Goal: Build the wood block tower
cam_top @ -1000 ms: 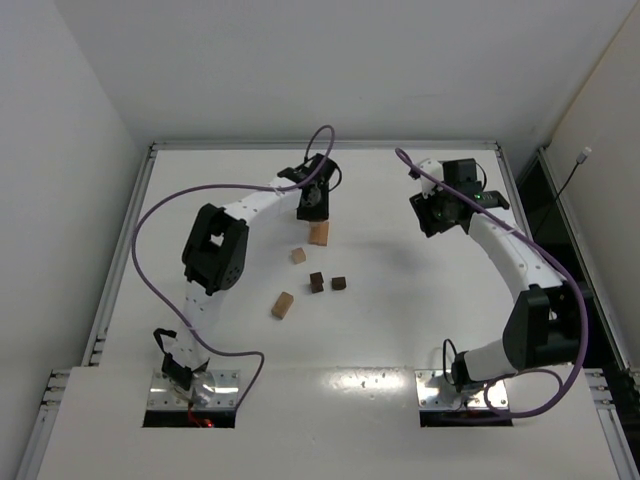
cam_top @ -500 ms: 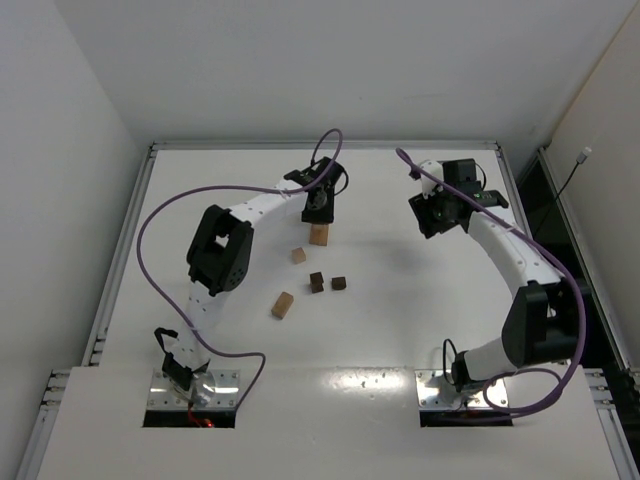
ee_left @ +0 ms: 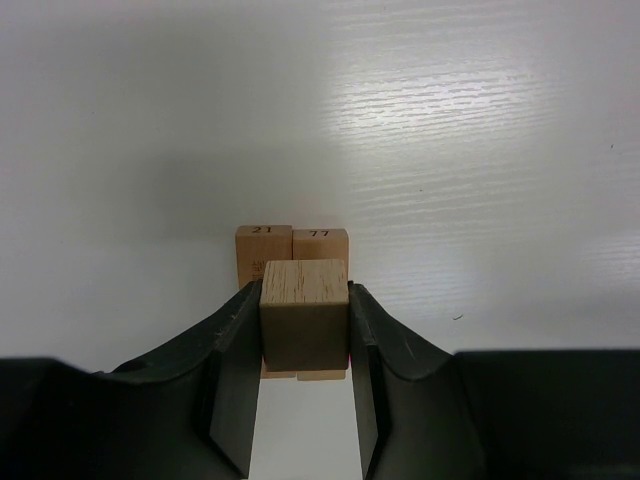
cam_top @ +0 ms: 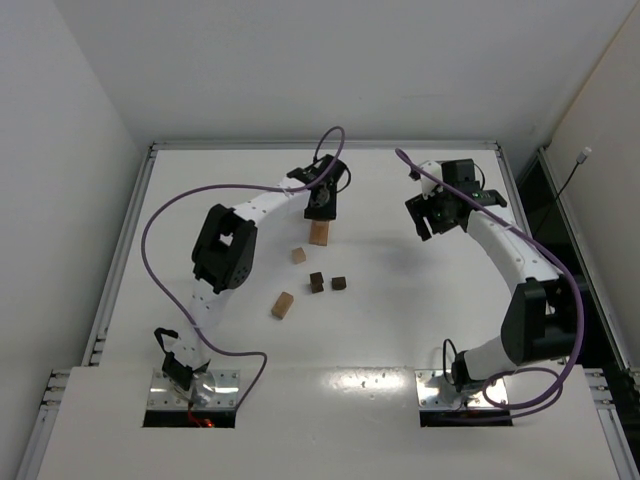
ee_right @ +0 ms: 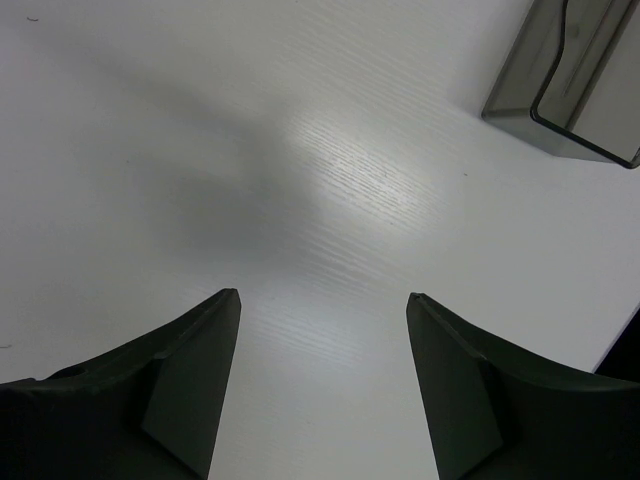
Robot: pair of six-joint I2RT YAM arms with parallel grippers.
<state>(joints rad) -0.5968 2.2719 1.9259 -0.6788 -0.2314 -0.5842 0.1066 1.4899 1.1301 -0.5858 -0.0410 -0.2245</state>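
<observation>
The left gripper [ee_left: 304, 335] is clamped on a light wooden cube [ee_left: 304, 300], directly over the wood block tower [ee_left: 292, 248]. The tower is only two tan blocks side by side, touching, a little toward 12 o'clock from the middle of the table [cam_top: 420, 310]. Two dark cubes [cam_top: 316, 282] lie at 6 o'clock from it. The right gripper [ee_right: 322, 300] has its jaws apart over the table, with a dark plastic tray [ee_right: 560, 90] at its 2 o'clock.

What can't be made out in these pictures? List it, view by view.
- Left wrist: the held block and the fingers cover the lower fronts of the two tan blocks behind, so contact between them cannot be told.
- Top: the left gripper hides the held block. The loose blocks are too small to read any markings.
- Right wrist: the dark tray is cut off by the top and right edges.
</observation>
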